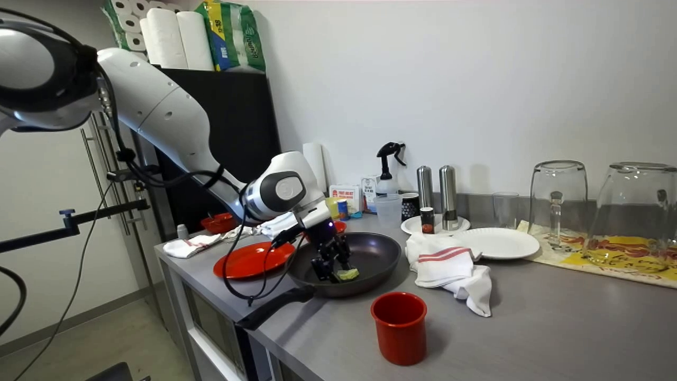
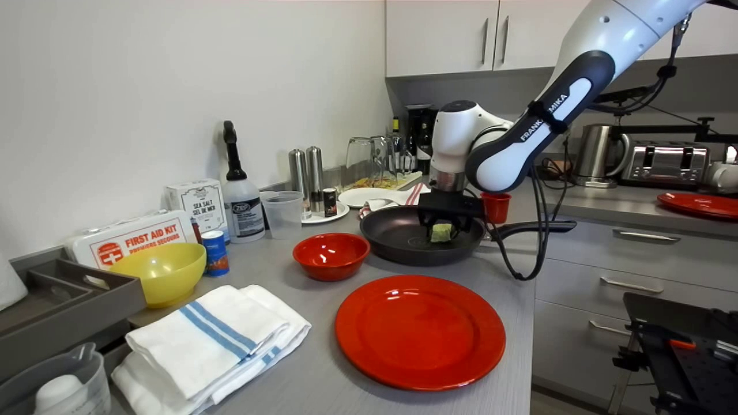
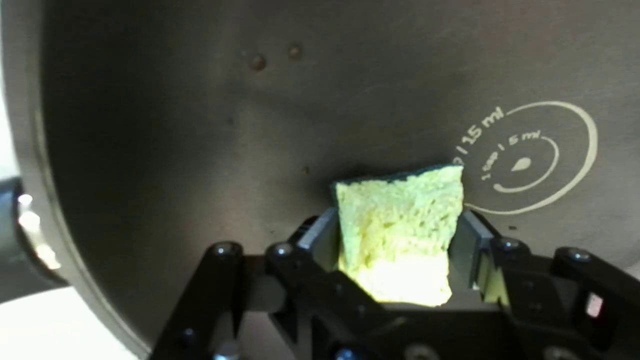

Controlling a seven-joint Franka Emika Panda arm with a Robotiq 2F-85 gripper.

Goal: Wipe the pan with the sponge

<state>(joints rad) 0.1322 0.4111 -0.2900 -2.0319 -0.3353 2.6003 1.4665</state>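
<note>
Handle [image 1: 275,308]: lay left, near; probably stiff, good for steadying. Fingers [image 3: 323,232]: gripped the sponge [image 3: 400,232] by opposite sides. Sponge: was inside the pan [image 1: 373,262]; likely light, soft, best pinched mid-side. Pan: stood on the desk [image 1: 529,328], extending right, presumably rigid, slick.

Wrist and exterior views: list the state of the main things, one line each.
claw, shut on the sponge
sponge, gripped, within the pan
pan, right side up, no lid, a few spots inside
red plate by the pan, face up
red cup, upright
red-striped cloth, crumpled
blue-striped cloth, folded
first aid kit, shut
spray bottle, upright
drawers, shut
upper cabinet doors, shut
</note>
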